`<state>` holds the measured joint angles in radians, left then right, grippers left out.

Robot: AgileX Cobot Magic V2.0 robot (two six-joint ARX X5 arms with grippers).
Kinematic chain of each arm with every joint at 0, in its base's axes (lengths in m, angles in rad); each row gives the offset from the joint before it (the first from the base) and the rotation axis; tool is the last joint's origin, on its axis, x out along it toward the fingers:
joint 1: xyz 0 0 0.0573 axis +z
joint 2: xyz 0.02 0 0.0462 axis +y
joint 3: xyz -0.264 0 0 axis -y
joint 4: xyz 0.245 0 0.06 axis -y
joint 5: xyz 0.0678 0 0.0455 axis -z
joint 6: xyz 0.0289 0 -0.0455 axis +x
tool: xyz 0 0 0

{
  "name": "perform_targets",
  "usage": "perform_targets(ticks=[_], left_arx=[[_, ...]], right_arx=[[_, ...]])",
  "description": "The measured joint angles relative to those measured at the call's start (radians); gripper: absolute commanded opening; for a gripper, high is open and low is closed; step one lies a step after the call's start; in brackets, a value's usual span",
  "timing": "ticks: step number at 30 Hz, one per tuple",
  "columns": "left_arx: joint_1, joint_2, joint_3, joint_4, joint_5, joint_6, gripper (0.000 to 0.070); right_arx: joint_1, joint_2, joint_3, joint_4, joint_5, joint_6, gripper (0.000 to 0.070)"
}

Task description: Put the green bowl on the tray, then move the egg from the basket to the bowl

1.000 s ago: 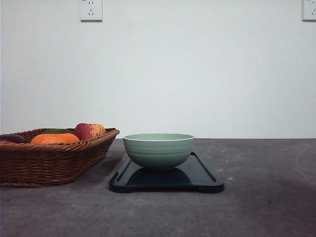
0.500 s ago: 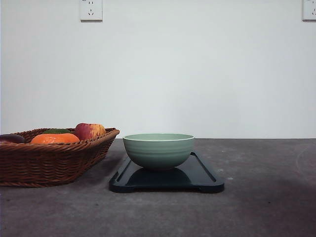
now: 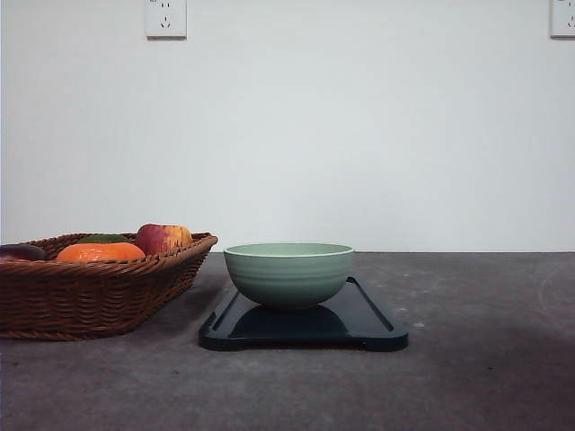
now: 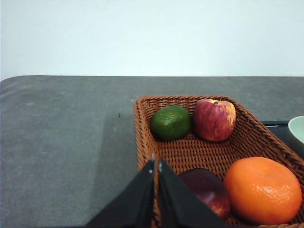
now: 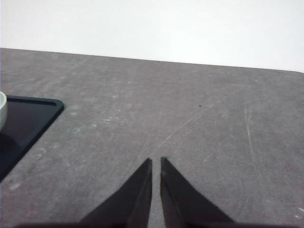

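The green bowl stands upright on the dark tray in the front view; its rim also shows in the left wrist view. The wicker basket sits left of the tray. It holds an orange, a red apple, a green fruit and a dark red fruit. The egg is out of view. My left gripper is shut with nothing in it, over the basket's near left rim. My right gripper is shut and empty over bare table, right of the tray.
The grey tabletop runs back to a white wall with two sockets. Open table lies right of the tray and left of the basket.
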<state>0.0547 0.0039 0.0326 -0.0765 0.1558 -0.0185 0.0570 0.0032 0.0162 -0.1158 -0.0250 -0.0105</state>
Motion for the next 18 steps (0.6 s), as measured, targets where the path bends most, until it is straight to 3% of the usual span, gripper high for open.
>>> perform_targets(ticks=[18], left_arx=[[0.000,0.000,0.000,0.000,0.000,0.000,0.0000]], right_arx=[[0.000,0.000,0.000,0.000,0.000,0.000,0.0026]])
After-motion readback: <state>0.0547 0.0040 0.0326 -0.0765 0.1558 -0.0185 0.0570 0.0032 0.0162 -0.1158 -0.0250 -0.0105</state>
